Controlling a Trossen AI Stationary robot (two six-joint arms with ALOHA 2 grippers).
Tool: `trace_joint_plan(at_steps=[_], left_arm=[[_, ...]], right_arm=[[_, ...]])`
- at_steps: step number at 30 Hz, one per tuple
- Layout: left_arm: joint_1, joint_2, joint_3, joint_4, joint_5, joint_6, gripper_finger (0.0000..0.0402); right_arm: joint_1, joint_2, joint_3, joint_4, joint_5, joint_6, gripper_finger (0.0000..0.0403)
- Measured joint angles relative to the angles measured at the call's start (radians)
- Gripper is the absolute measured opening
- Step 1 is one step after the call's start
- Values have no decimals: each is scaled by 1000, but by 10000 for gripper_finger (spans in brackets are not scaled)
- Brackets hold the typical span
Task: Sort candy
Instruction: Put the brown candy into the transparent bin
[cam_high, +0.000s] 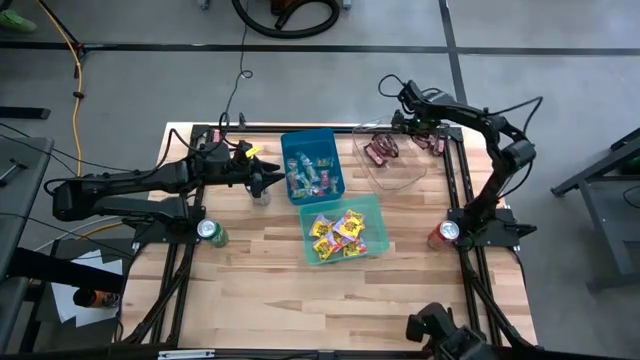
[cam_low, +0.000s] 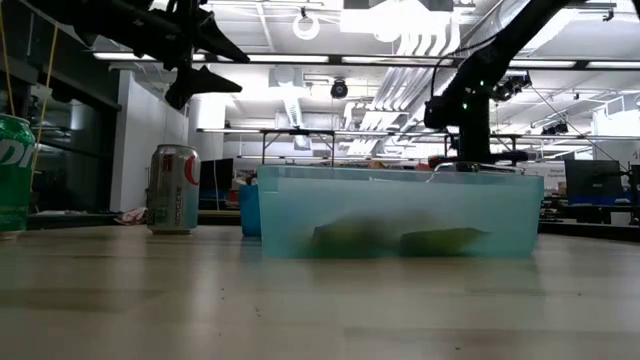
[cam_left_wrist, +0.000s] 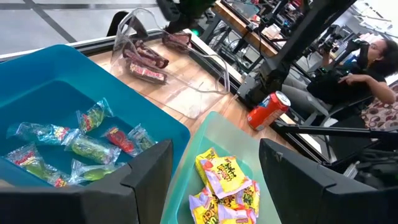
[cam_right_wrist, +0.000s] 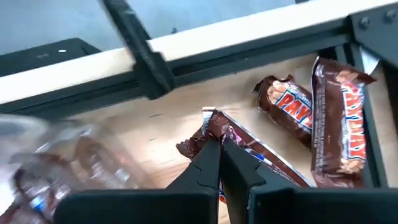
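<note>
At the far right corner of the table (cam_high: 260, 260), the right gripper (cam_right_wrist: 219, 144) has its fingers pinched together on the crimped end of a maroon candy bar (cam_right_wrist: 261, 155), with two more bars (cam_right_wrist: 339, 118) lying just beside it on the wood. This looks like the pick-up step for the maroon candy. The next move likely calls for lifting it and carrying it to the clear tray (cam_high: 400, 175) nearby, where similar bars already lie. The left gripper (cam_left_wrist: 214, 168) hangs with fingers spread wide just left of the blue bin (cam_high: 312, 165), holding nothing.
</note>
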Motion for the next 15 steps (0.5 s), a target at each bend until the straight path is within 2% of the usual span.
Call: trace_joint_plan(at_steps=[4, 9, 15], left_arm=[[0, 0, 0, 0, 0, 0, 224], [0, 0, 0, 0, 0, 0, 224], [0, 0, 0, 0, 0, 0, 224]], right_arm=[[25, -79, 0, -60, 21, -57, 0], [92, -181, 0, -243, 109, -140, 0], [169, -244, 0, -400, 125, -161, 0]])
